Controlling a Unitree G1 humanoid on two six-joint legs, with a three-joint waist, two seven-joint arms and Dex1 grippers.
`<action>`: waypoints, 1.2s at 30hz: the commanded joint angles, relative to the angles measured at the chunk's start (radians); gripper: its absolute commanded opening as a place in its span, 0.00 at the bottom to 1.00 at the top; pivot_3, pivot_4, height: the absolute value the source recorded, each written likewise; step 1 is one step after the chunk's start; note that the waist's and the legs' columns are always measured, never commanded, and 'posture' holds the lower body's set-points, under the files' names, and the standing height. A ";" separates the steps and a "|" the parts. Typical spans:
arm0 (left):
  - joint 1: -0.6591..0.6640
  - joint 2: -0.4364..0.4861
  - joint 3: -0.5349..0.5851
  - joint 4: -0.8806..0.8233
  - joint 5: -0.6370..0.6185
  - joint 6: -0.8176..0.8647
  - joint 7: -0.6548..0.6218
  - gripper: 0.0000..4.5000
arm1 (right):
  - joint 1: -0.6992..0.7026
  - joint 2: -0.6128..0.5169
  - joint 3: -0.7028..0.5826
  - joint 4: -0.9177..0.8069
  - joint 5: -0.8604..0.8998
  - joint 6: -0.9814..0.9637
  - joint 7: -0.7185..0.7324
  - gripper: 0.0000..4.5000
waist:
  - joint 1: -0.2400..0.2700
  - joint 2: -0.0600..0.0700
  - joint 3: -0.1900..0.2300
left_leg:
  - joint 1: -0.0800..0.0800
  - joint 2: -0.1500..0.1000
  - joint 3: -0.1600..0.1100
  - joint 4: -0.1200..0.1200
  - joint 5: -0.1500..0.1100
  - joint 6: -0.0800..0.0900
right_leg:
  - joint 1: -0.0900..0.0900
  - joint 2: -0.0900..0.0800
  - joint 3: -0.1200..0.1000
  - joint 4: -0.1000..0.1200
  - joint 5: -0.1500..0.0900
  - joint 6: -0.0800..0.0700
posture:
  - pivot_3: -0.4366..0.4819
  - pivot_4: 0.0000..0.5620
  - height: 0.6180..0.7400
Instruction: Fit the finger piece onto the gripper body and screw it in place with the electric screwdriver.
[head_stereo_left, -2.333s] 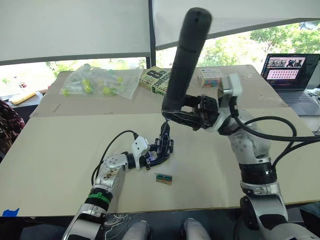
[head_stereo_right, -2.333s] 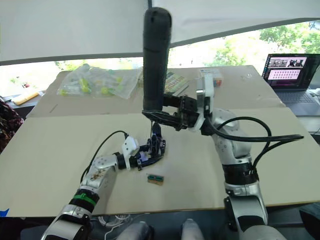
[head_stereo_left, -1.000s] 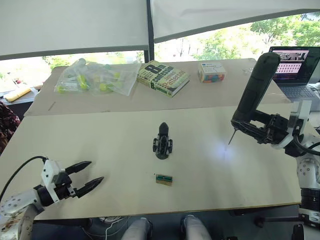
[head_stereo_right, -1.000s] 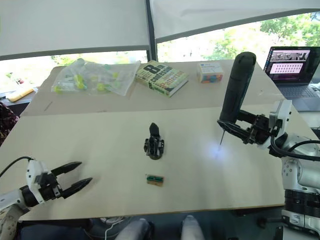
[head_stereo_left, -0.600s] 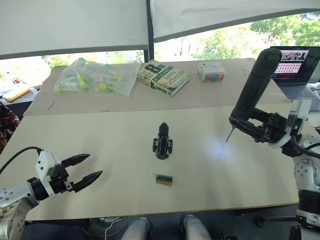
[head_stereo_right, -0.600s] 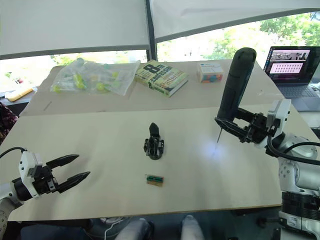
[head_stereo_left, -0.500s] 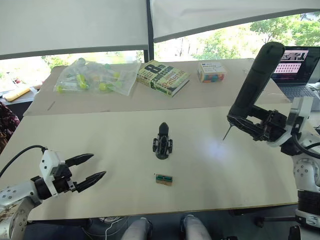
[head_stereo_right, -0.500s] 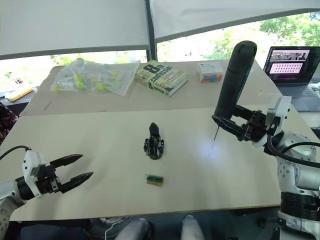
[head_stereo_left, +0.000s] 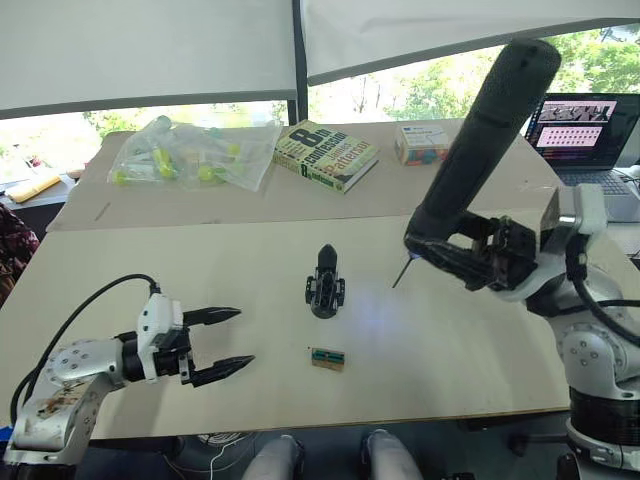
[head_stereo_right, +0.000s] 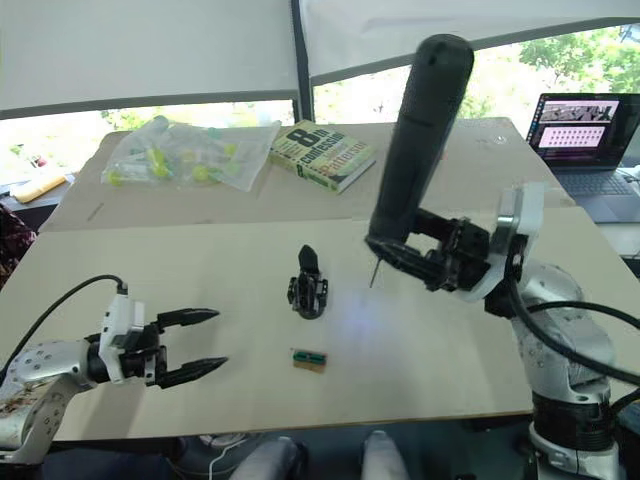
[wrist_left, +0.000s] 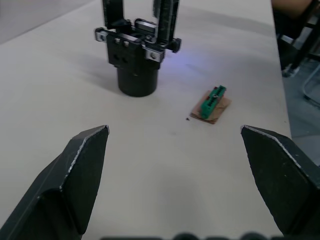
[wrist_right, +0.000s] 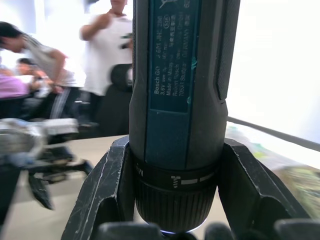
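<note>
The gripper body (head_stereo_left: 325, 285) stands upright mid-table, a round dark base with a pointed black finger rising from it; it also appears as gripper body (wrist_left: 136, 55). The finger piece as a separate part is out of view. My right gripper (head_stereo_left: 445, 255) is shut on the lower end of the electric screwdriver (head_stereo_left: 480, 140), which tilts up and to the right. Its thin bit (head_stereo_left: 398, 276) hangs above the table just right of the body, apart from it. My left gripper (head_stereo_left: 225, 342) is open and empty, low over the table to the left of the body.
A small green-and-brown block (head_stereo_left: 327, 357) lies in front of the gripper body. At the back are a book (head_stereo_left: 325, 155), a plastic bag of yellow-green items (head_stereo_left: 190, 160) and a small box (head_stereo_left: 420, 143). A laptop (head_stereo_left: 580, 130) sits far right. People (wrist_right: 50, 80) show behind.
Both arms had drawn away from the gripper body. Since a second ago the screwdriver has swung left toward it and the open left gripper has moved right toward it.
</note>
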 joint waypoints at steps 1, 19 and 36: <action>-0.017 -0.003 -0.046 0.007 0.027 -0.049 -0.042 0.99 | -0.031 0.017 -0.004 -0.057 0.050 0.010 -0.051 0.43 | 0.000 0.000 0.000 | 0.000 0.000 0.000 0.000 0.000 0.000 | 0.000 0.000 0.000 0.000 0.000 0.000 | 0.48 0.27 1.00; -0.134 -0.158 -0.266 0.231 0.203 -0.209 -0.026 0.99 | -0.051 0.097 0.159 -0.129 0.077 0.055 -0.088 0.43 | 0.003 0.000 0.000 | 0.000 -0.001 0.000 0.001 0.000 0.000 | 0.000 0.001 0.000 0.002 0.000 0.000 | 0.48 0.27 1.00; -0.198 -0.241 -0.338 0.322 0.242 -0.267 -0.021 0.99 | 0.008 0.137 0.252 -0.028 -0.107 -0.091 0.098 0.43 | 0.006 -0.001 -0.001 | 0.006 -0.001 0.001 0.001 0.001 -0.001 | 0.005 0.001 0.000 0.003 0.000 0.000 | 0.48 0.27 1.00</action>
